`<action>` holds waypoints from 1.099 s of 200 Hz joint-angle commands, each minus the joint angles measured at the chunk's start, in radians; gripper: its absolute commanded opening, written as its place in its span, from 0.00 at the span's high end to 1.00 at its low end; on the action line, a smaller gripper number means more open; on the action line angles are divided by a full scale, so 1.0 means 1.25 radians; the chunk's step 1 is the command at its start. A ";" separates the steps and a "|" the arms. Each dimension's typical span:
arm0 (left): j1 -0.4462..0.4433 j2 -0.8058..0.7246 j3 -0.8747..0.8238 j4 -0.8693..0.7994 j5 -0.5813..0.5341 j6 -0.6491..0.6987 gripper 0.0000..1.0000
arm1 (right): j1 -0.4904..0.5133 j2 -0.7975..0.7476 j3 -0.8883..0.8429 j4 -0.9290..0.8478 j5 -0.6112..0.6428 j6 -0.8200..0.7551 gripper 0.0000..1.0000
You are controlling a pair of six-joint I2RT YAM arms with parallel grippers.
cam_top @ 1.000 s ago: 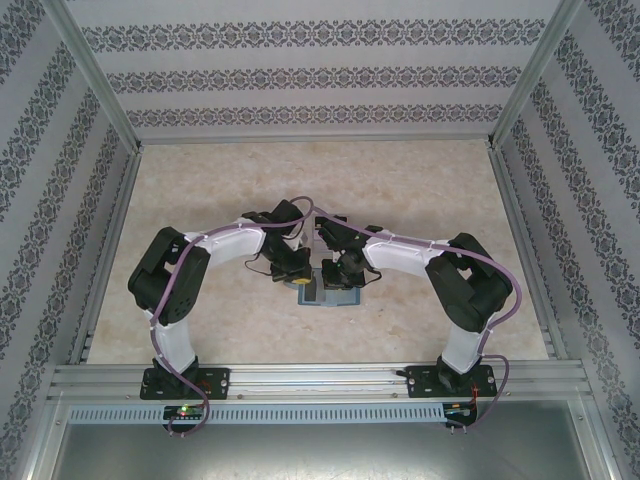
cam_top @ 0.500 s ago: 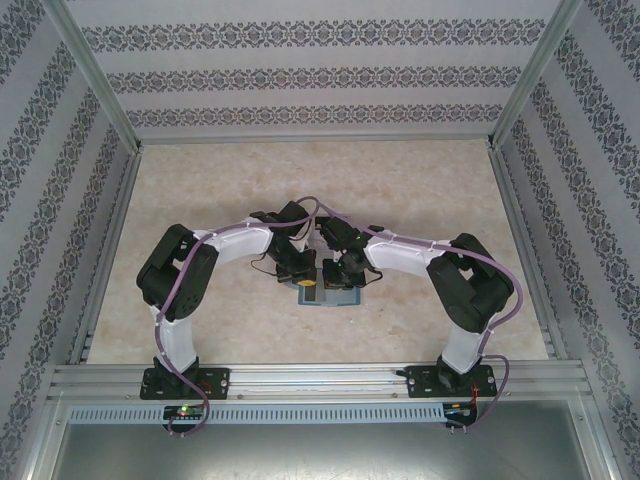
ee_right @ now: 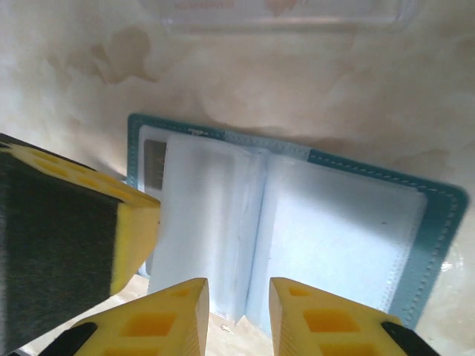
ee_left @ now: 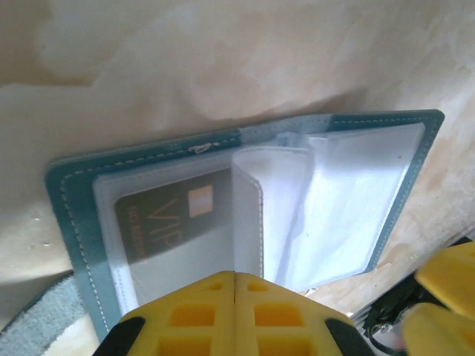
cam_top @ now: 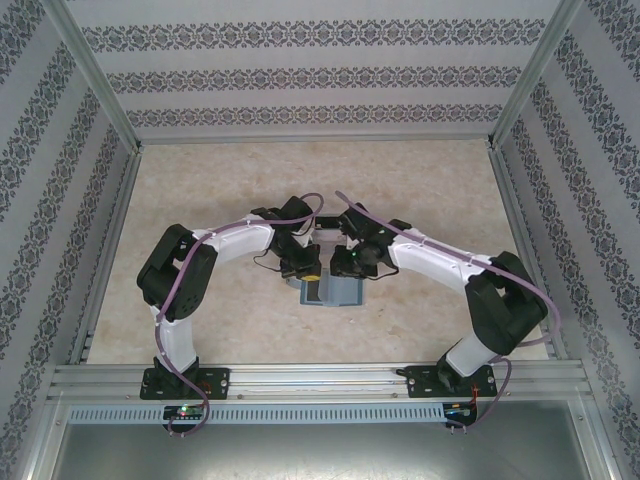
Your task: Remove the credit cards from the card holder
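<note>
The card holder [ee_left: 70,215] lay open and flat on the marbled tabletop [ee_left: 223,59], filling the middle of the left wrist view, its long axis running from left to right with the right end a little higher. One credit card [ee_left: 159,222], dark with "VIP" on it, sat in the clear pocket of the left-hand panel, its length across the holder's. No card could be made out in the right-hand panel, whose pockets looked hazy.

The left gripper [ee_left: 234,311] had its yellow fingers pressed together with no gap, at the bottom centre of that view over the holder's near edge. The card lay just up and left of those tips, so this arm was judged the nearer to it.

In the right wrist view the right gripper [ee_right: 237,311] stood at the bottom with a narrow gap and nothing clamped. It lined up with the loose middle sleeve [ee_right: 249,215] at the fold, and the card was a dark sliver at the holder's far left end.
</note>
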 commanded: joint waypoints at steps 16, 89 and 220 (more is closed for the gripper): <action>-0.011 0.000 0.030 -0.002 0.035 0.016 1.00 | -0.030 -0.039 -0.039 -0.029 0.012 -0.009 0.72; -0.020 -0.009 0.044 0.014 0.052 0.008 1.00 | -0.048 -0.062 -0.062 -0.024 0.009 -0.007 0.72; -0.040 0.017 0.045 0.054 0.072 -0.010 1.00 | -0.057 -0.064 -0.071 -0.017 0.003 -0.009 0.72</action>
